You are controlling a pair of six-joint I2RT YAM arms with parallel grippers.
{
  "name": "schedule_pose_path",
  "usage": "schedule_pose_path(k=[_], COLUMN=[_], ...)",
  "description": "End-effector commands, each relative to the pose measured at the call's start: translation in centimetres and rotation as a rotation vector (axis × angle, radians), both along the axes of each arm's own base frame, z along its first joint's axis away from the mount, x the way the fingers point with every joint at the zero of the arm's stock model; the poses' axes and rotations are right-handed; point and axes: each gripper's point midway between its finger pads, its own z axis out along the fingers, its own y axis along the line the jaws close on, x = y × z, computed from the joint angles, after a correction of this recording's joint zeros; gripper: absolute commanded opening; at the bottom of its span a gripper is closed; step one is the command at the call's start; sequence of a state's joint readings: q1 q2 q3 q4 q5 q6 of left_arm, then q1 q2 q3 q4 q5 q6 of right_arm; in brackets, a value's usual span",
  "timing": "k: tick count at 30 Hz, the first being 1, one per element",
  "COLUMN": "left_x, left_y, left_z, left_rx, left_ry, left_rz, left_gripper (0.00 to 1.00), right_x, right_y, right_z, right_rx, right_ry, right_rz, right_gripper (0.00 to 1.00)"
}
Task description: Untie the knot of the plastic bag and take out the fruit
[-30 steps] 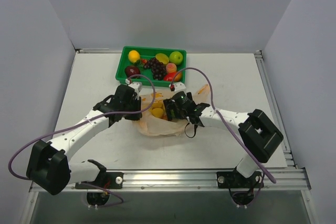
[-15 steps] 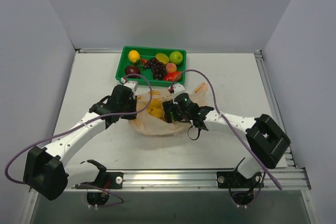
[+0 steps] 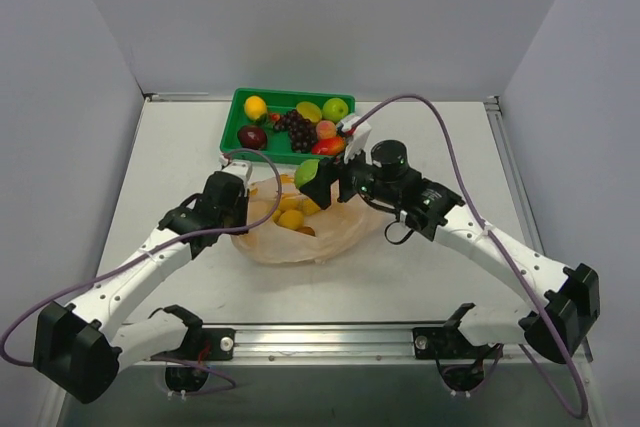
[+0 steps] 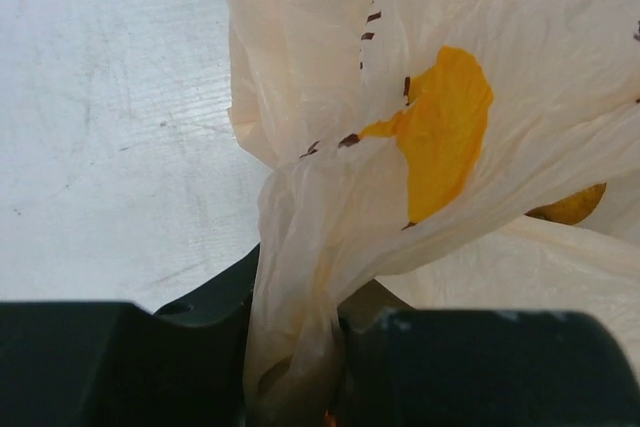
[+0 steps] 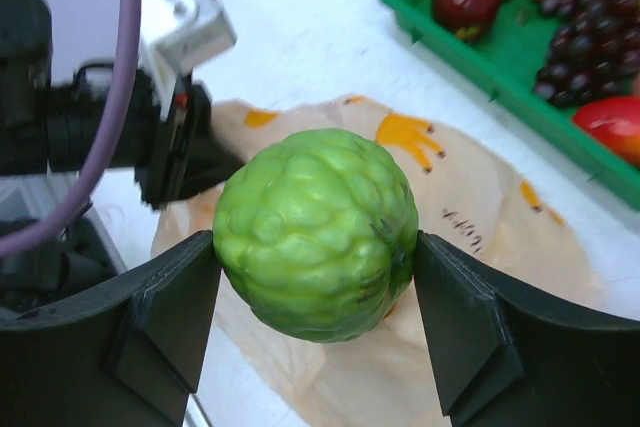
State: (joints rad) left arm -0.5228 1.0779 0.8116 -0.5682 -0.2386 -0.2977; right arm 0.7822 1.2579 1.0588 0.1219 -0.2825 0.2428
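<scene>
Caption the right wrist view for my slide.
Right arm's jaws clamp a bumpy green toy fruit above the thin peach plastic bag.

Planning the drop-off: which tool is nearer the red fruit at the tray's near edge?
Right. The right tool, gripping the green fruit, hovers just on the near side of the red fruit. The left tool is farther off to its left, pinching the plastic bag.
</scene>
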Motion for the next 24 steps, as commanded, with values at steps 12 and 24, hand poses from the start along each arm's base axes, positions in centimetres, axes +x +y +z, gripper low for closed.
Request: schedule_pose_path(k=[12,24], left_x=[-0.3,0.2], left_y=[-3.3,-2.7], left_z=[-3.2,-4.1], left_rx=[-0.059,-0.056], left_ry=[0.150,0.177], left_rz=[-0.123,-0.091], left_gripper=[0.28,0.29], right_x=[20.1,25.6], right_y=[-3.7,0.1], right_z=[-3.2,-10.1], right_rx=[-0.128,-0.147], right_ry=[-0.022,0.056], right_rz=[-0.311,-0.207], right_gripper=[0.20,0.45])
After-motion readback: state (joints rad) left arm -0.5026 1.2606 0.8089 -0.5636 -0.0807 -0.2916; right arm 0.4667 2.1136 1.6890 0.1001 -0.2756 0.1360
